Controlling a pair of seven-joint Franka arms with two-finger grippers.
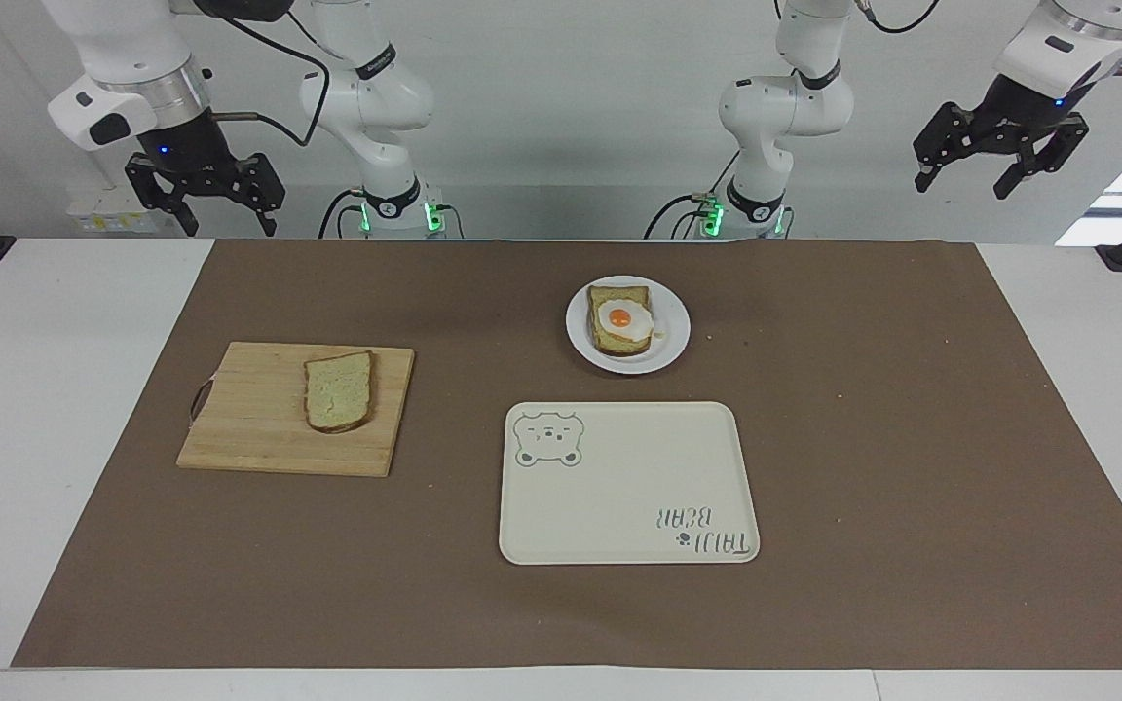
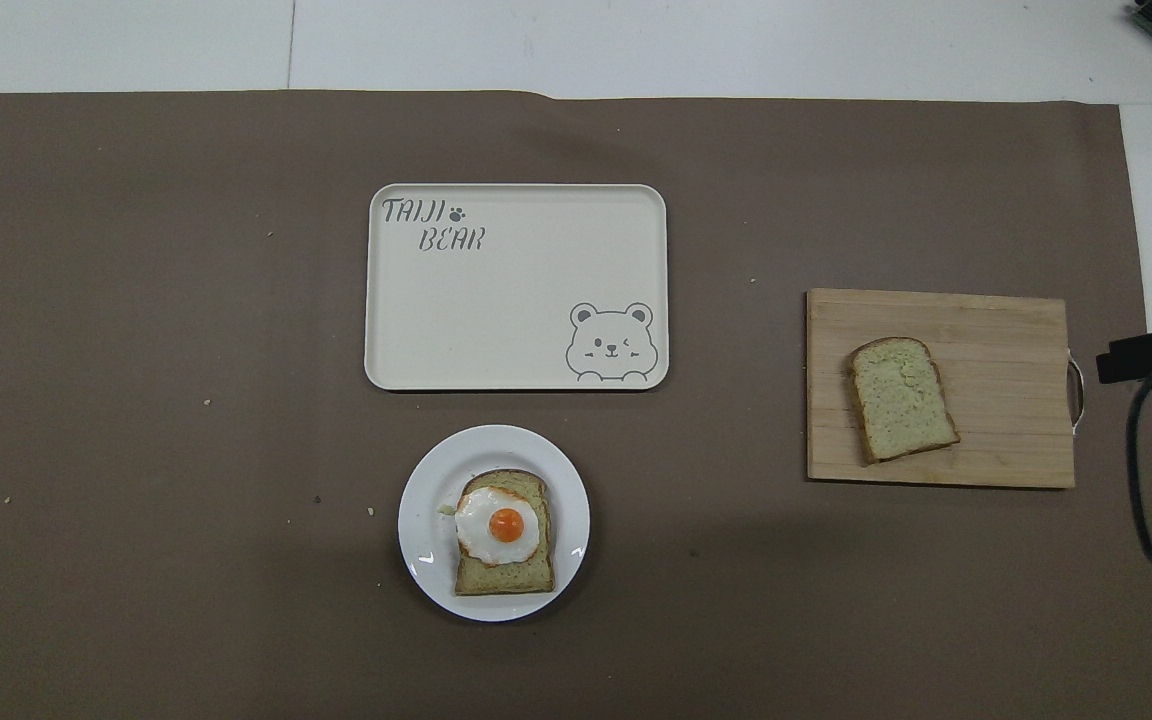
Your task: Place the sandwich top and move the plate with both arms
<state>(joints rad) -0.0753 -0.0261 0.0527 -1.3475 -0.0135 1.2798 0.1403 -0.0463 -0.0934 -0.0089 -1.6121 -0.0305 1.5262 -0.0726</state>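
Waiting raised at the worktop's left and right ends, both wide open and empty: right pincer [image 1: 205,200], left pincer [image 1: 997,156]. Sandwich top [image 1: 338,391] on the cutting board [image 1: 249,428], to the left of right pincer; grip gently by crusts, keep level toward plate [image 1: 580,336].

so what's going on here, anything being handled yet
Nothing is held. Both arms wait raised at the left and right ends of the table, left end effector and right end effector open. The sandwich top lies on a cutting board; the plate holds egg-topped bread, with a bear tray beside it.
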